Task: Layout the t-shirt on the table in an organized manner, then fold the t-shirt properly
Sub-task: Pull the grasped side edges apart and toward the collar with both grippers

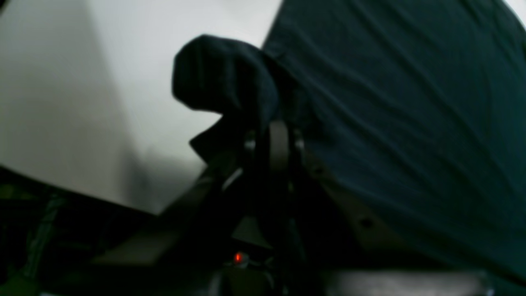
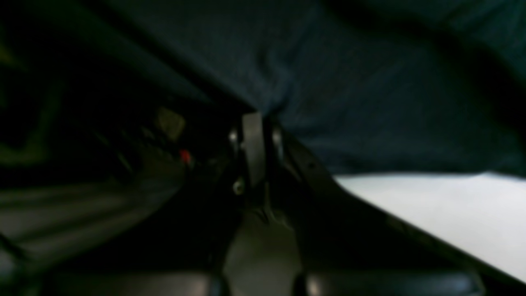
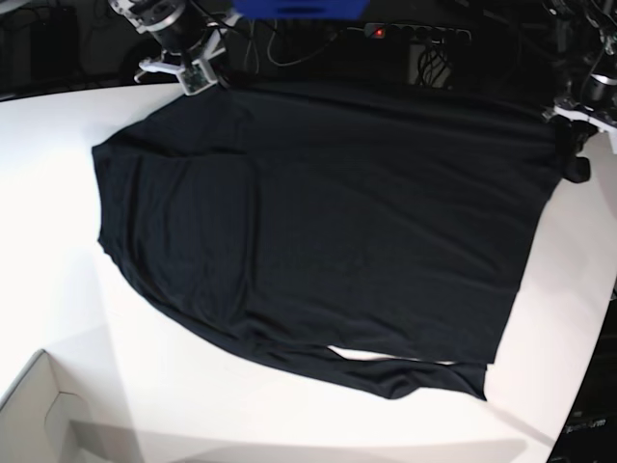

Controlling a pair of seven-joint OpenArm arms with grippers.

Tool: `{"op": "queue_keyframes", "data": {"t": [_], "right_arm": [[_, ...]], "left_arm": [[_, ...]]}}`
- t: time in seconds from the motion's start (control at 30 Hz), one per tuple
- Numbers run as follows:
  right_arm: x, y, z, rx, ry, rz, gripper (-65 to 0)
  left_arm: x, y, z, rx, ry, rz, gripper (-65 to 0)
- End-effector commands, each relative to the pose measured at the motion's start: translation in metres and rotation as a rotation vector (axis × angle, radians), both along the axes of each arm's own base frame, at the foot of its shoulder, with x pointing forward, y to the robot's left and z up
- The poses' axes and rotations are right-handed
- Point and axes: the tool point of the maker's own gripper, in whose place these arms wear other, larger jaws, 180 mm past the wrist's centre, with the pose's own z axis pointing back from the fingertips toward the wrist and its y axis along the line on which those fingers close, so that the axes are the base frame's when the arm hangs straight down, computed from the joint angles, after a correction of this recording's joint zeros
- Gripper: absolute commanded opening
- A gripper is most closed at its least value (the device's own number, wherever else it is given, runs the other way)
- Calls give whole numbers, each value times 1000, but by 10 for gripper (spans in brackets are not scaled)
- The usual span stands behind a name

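Observation:
The black t-shirt (image 3: 337, 222) lies spread across the white table (image 3: 58, 289), its far edge stretched between my two arms. At the far right corner, my left gripper (image 3: 571, 130) is shut on the t-shirt; in the left wrist view a bunched fold of t-shirt (image 1: 222, 78) bulges above the closed left gripper (image 1: 279, 127). My right gripper (image 3: 214, 79) is shut on the far left corner. The right wrist view shows the right gripper (image 2: 254, 121) pinched on the t-shirt (image 2: 349, 90) near the table (image 2: 452, 213). A loose flap trails at the near right hem.
A pale cardboard box corner (image 3: 39, 415) sits at the near left. A power strip (image 3: 415, 34) with a red light and cables lie beyond the far table edge, beside a blue object (image 3: 299, 8). The curved table edge runs along the right.

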Motion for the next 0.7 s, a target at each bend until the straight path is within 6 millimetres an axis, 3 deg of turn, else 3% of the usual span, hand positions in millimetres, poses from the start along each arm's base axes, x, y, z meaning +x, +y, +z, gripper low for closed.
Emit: {"op": "queue_keyframes", "data": {"t": [0.0, 0.07, 0.27, 0.67], "right_arm": [[5, 0, 17, 30, -54, -19, -650], [10, 1, 29, 57, -88, -33, -650], [23, 4, 38, 88, -134, -38, -650], [66, 5, 50, 94, -234, -33, -650]], "left_arm": [[4, 8, 15, 30, -45, 7, -647], [4, 9, 15, 31, -43, 7, -647], [8, 8, 17, 34, -51, 4, -647], [54, 4, 34, 52, -133, -16, -647]]}}
